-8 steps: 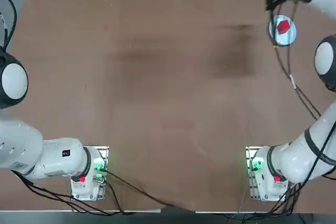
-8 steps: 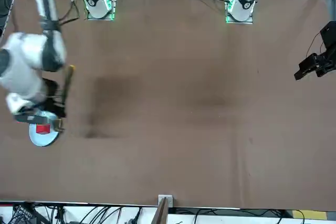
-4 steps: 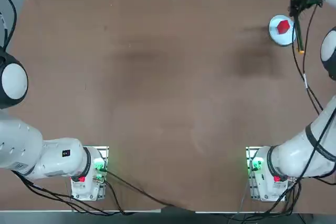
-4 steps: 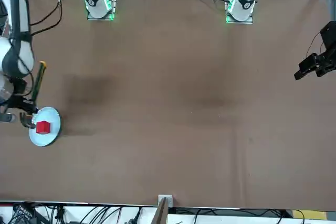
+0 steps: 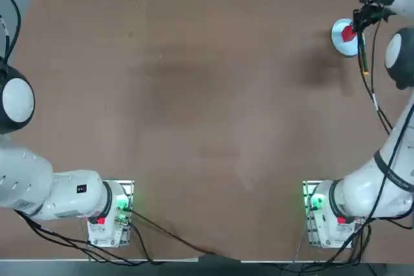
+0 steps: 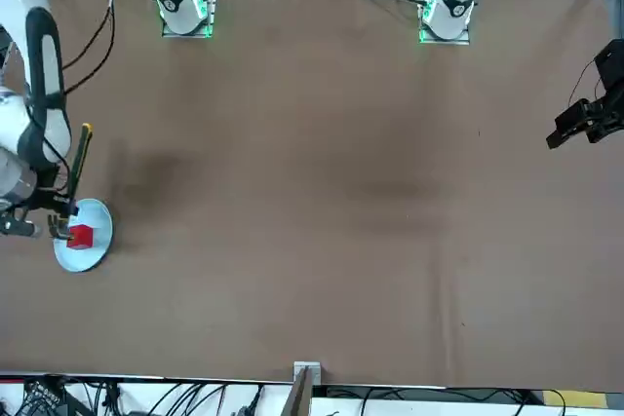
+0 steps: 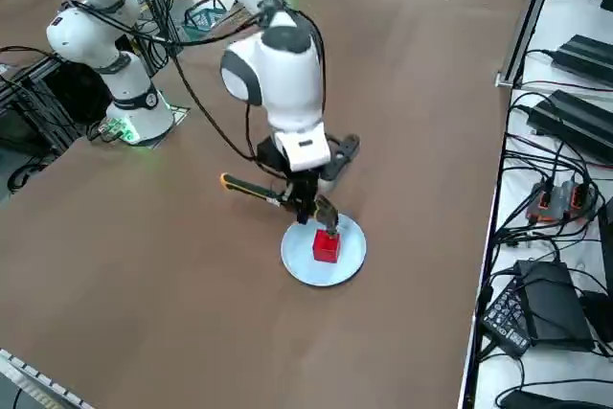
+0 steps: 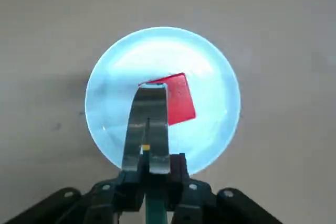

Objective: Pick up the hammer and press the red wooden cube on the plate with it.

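On the brown surface (image 7: 144, 265), the plate (image 7: 350, 246) holds only the red wooden cube (image 7: 326, 246), and the right hand (image 7: 308, 206), clamped on the hammer (image 7: 263, 192), hangs just above it with the hammer's head over the cube's edge.

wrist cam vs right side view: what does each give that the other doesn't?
Wrist only: looking straight down past the hammer head, its tip overlaps one edge of the red wooden cube, with the whole rim of the plate around them.

Side only: the hammer's full length, handle and orange end sticking out behind the right gripper, the arm above it, and bare table around.

Both: gripper shut on the hammer, head at the cube, cube on the plate. Neither settles contact.
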Tool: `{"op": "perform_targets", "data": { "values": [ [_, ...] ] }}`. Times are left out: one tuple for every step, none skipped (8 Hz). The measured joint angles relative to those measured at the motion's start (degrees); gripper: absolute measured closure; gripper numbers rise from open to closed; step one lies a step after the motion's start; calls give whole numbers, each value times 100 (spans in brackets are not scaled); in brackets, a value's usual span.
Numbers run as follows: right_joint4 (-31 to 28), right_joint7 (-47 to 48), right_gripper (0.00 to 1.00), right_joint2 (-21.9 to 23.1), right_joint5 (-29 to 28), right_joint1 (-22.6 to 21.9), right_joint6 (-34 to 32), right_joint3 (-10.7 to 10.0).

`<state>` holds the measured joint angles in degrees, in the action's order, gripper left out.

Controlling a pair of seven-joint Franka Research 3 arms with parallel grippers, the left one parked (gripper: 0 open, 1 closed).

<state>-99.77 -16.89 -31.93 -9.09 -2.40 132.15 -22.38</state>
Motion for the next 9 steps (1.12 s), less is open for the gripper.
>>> {"op": "perform_targets", "data": {
  "values": [
    [18, -33, 80, -70, -108, 21, 29, 0],
    [50, -75, 80, -68, -130, 29, 28, -1],
    [111, -151, 80, -41, -130, 30, 24, -6],
    [173, -227, 80, 35, -129, 39, -1, -16],
    [198, -285, 80, 135, -128, 63, -71, -18],
    [185, -327, 80, 172, -128, 88, -143, -18],
    [135, -335, 80, 117, -129, 101, -155, -17],
    [95, -335, 80, 6, -130, 101, -152, -9],
    [87, -335, 80, -94, -131, 98, -124, 1]
  ]
}}
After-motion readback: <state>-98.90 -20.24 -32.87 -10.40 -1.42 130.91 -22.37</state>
